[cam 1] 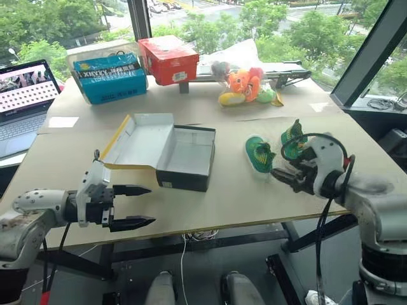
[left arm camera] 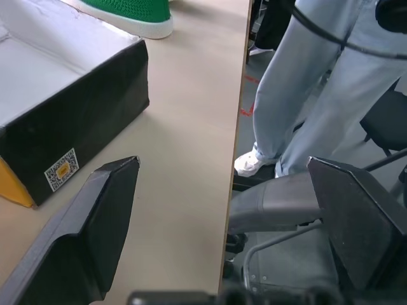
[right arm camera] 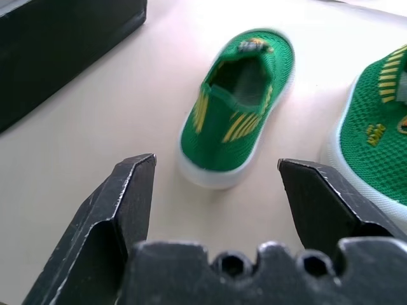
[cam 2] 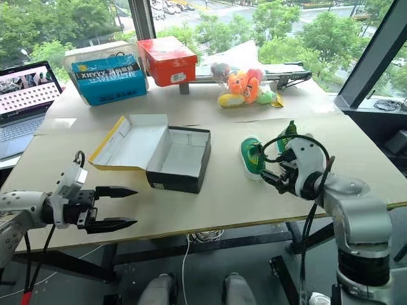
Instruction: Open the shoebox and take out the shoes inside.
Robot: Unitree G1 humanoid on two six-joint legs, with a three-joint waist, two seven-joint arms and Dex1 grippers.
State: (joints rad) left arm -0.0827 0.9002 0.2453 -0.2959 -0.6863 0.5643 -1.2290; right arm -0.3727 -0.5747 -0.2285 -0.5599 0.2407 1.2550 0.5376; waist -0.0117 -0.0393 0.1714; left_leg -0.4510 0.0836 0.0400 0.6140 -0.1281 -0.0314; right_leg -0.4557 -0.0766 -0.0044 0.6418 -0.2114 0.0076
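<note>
Both black two-fingered grippers stand spread with nothing between their fingers: the right gripper [right arm camera: 216,190] hangs just short of the two small green knit sneakers with white soles and yellow stripes, and the left gripper [cam 1: 130,206] hovers over the near edge of the pale wooden table [cam 1: 241,197], pointing toward the robot's right, apart from the box. One green sneaker [cam 1: 259,154] lies on the tabletop to the right of the box, heel toward the right gripper; the second green sneaker [cam 1: 292,136] sits just beside it, farther right, partly hidden behind that gripper's wrist. The rectangular cardboard shoebox with a black base [cam 1: 187,159] stands open near the middle of the table, its white inside bare, and its yellow-edged hinged lid [cam 1: 137,140] lies folded back flat to the left. Along the far side of the table sit a blue box [cam 1: 109,77], a red box [cam 1: 168,59] and orange and yellow plush toys [cam 1: 245,86]. An open laptop [cam 1: 22,105] stands at the far left. In the left wrist view, a person's legs in light trousers [left arm camera: 318,89] stand beside the table edge.
</note>
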